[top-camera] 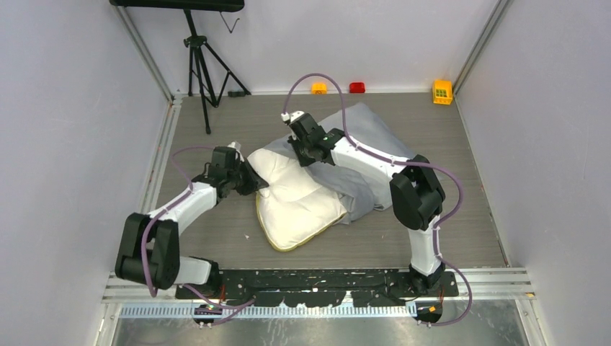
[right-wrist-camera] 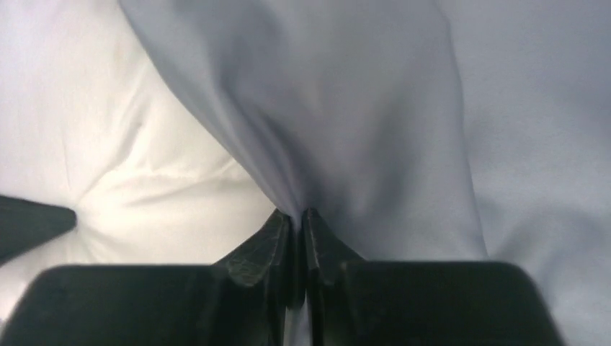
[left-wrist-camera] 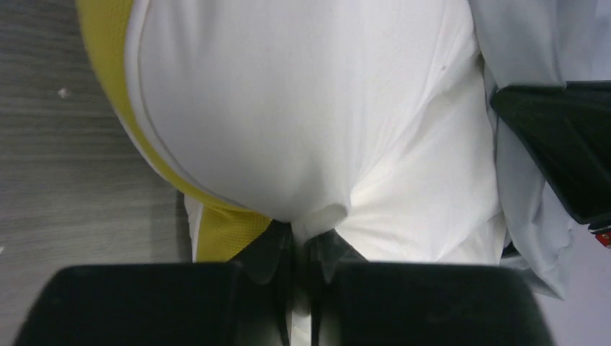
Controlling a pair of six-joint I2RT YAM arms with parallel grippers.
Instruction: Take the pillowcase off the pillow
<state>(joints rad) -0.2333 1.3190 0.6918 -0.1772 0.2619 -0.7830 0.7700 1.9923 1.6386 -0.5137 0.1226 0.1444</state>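
Observation:
The pillow (top-camera: 299, 202), white quilted with a yellow edge, lies in the middle of the table, its near-left part bare. The grey-blue pillowcase (top-camera: 371, 130) covers its far right part and bunches behind it. My left gripper (top-camera: 256, 184) is shut on a pinch of the pillow's white top (left-wrist-camera: 302, 144) near its yellow edge (left-wrist-camera: 227, 234). My right gripper (top-camera: 301, 155) is shut on a fold of the pillowcase (right-wrist-camera: 360, 122), with the bare pillow (right-wrist-camera: 144, 173) to its left.
A black tripod (top-camera: 202, 65) stands at the back left. A small yellow block (top-camera: 318, 88), a red block (top-camera: 357, 87) and a yellow crate (top-camera: 442, 91) sit along the back wall. Walls close in both sides.

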